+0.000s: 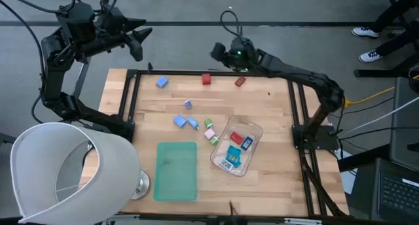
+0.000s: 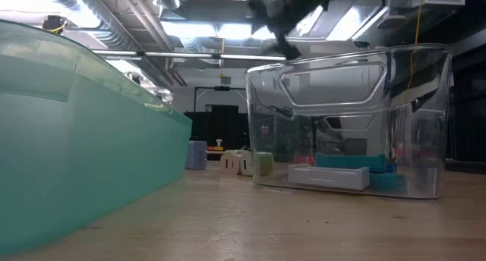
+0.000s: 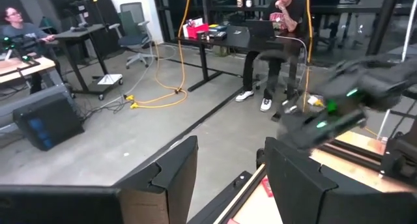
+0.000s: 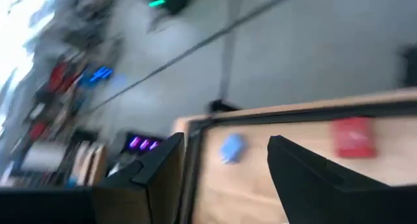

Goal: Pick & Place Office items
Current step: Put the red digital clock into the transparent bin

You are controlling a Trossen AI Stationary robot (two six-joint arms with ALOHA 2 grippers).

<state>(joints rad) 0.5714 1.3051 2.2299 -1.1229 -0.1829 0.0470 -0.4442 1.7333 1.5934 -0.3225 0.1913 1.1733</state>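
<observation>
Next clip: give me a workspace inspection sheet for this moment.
Surface: wooden table, black frame.
Job's things: some pieces in clear tray; red pieces and blue piece at far edge; small cluster mid-table.
Clutter: green bin; white lamp shade at the corner.
Grippers: left gripper open, off-table; right gripper open, above far edge.
Cables: yellow cable on floor.
Surroundings: seated people at desks.

- The table [image 1: 275, 114] is seen as pale, matt wood with visible grain.
- Glossy clear plastic is shown by the tray [image 1: 252, 130].
- The green bin [image 1: 177, 171] looks smooth, matt.
</observation>
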